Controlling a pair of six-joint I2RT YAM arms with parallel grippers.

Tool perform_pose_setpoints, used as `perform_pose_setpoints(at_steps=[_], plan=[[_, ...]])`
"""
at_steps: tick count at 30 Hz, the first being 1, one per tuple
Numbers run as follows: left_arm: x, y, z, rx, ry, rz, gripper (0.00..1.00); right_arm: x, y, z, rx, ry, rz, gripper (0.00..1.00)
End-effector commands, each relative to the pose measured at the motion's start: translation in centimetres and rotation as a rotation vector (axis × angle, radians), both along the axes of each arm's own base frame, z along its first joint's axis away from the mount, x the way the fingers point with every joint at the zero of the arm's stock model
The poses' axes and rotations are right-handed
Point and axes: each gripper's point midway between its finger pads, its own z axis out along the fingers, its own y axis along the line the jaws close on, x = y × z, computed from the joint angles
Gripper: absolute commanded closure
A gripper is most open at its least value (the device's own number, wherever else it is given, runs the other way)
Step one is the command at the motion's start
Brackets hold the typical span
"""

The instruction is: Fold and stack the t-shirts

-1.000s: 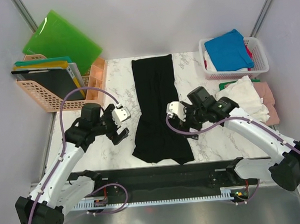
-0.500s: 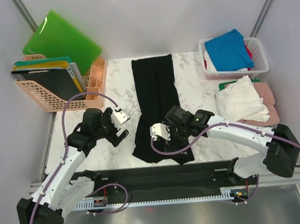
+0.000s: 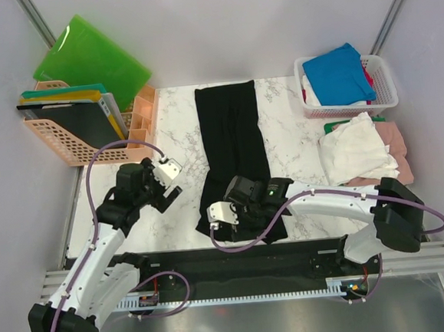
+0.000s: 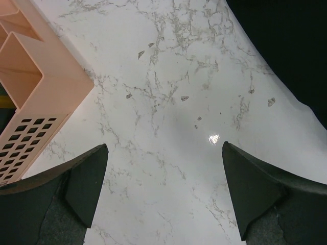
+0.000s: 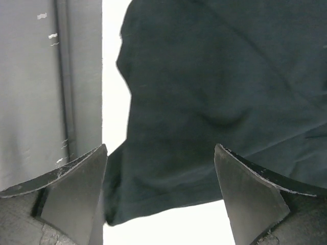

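Observation:
The large black t-shirt lies as a long, narrow folded strip down the middle of the marble table. My right gripper is open and empty, low over the shirt's near-right corner. In the right wrist view that corner lies between the spread fingers. My left gripper is open and empty over bare marble left of the shirt; the left wrist view shows the shirt's edge at the upper right. A blue shirt lies in a white basket. White and pink shirts lie at the right.
A peach basket with folders and green plastic boards stands at the back left, and a small peach organiser beside it also shows in the left wrist view. A black rail runs along the near edge.
My right gripper has moved left and toward the near edge, from the shirt's right side to its near-right corner. My left gripper has drawn back slightly to the left.

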Motion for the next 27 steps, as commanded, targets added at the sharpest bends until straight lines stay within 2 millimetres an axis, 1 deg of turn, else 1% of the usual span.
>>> perform_pose_setpoints(at_steps=[1,2,3,4,5,6,7,8,9,10,11,12,13,14,15,16,17,18,19,20,21,22,23,24,25,27], plan=[[1.4,0.1,2.2,-0.011,-0.075,0.022,0.0,4.2,1.5,0.6,0.031,-0.151,-0.089,0.07],[1.4,0.1,2.3,-0.022,-0.072,0.031,0.0,5.1,1.7,0.8,0.055,-0.147,-0.115,0.07],[1.5,0.1,2.6,-0.034,-0.07,0.038,0.0,6.8,1.5,1.3,0.117,-0.069,-0.197,0.06],[1.5,0.0,2.6,-0.043,-0.059,0.043,0.0,8.2,2.2,2.5,0.175,-0.024,-0.238,0.04],[1.2,-0.1,2.4,-0.052,-0.035,0.037,0.0,10.6,1.2,3.1,0.209,0.021,-0.347,0.02],[1.0,-0.3,2.4,-0.056,-0.02,0.028,0.0,11.7,1.2,3.7,0.231,0.037,-0.37,0.02],[0.9,-0.4,2.3,-0.061,-0.007,0.019,0.0,12.7,1.7,4.5,0.254,0.058,-0.373,0.02],[0.4,-0.8,1.9,-0.07,0.023,-0.003,0.0,13.9,1.2,4.8,0.257,0.041,-0.403,0.02],[0.4,-1.0,1.6,-0.069,0.048,-0.012,0.0,15.6,1.2,5.4,0.25,-0.004,-0.433,0.02],[0.2,-1.2,1.3,-0.068,0.071,-0.025,0.0,16.5,1.0,5.5,0.244,-0.025,-0.449,0.02],[0.1,-1.5,0.9,-0.072,0.099,-0.037,0.0,17.9,0.4,5.9,0.242,-0.05,-0.484,0.02],[0.2,-1.6,0.3,-0.066,0.139,-0.036,0.0,19.6,0.6,6.5,0.253,-0.067,-0.521,0.02],[0.4,-1.8,0.0,-0.065,0.158,-0.044,0.0,21.2,0.1,6.8,0.252,-0.086,-0.565,0.02],[0.5,-2.1,-0.2,-0.068,0.176,-0.053,0.0,23.3,-1.1,7.2,0.265,-0.084,-0.631,0.02],[1.1,-2.4,0.2,-0.077,0.18,-0.057,0.0,25.5,-1.1,7.8,0.282,-0.076,-0.666,0.02],[1.4,-2.7,-0.7,-0.082,0.231,-0.055,0.0,26.5,-0.9,8.1,0.314,-0.025,-0.697,0.02],[1.6,-3.4,-0.6,-0.105,0.254,-0.075,0.0,28.3,-2.3,8.3,0.331,0.002,-0.75,0.02],[2.1,-3.9,-0.1,-0.122,0.267,-0.081,0.0,29.8,-2.0,8.1,0.341,0.051,-0.764,0.02],[2.4,-4.4,-0.9,-0.137,0.324,-0.083,0.0,30.7,-2.2,8.1,0.348,0.083,-0.784,0.02],[3.2,-5.2,0.0,-0.169,0.333,-0.102,0.0,31.5,-3.3,7.7,0.333,0.106,-0.817,0.02],[3.5,-5.5,-0.1,-0.184,0.36,-0.1,0.0,33.0,-3.3,7.4,0.332,0.094,-0.834,0.02],[3.8,-5.9,-0.9,-0.208,0.408,-0.11,0.0,33.8,-3.8,7.0,0.318,0.081,-0.847,0.02],[4.8,-6.3,-0.1,-0.226,0.4,-0.119,0.0,35.2,-4.7,6.6,0.287,0.031,-0.885,0.02],[5.2,-6.4,0.0,-0.243,0.415,-0.121,0.0,35.9,-5.1,6.3,0.273,0.008,-0.898,0.02],[5.9,-6.8,-0.4,-0.269,0.468,-0.131,0.0,36.8,-5.9,6.1,0.25,-0.03,-0.918,0.02],[6.6,-7.0,-1.0,-0.282,0.522,-0.14,0.0,38.3,-6.6,5.5,0.224,-0.062,-0.942,0.02]])
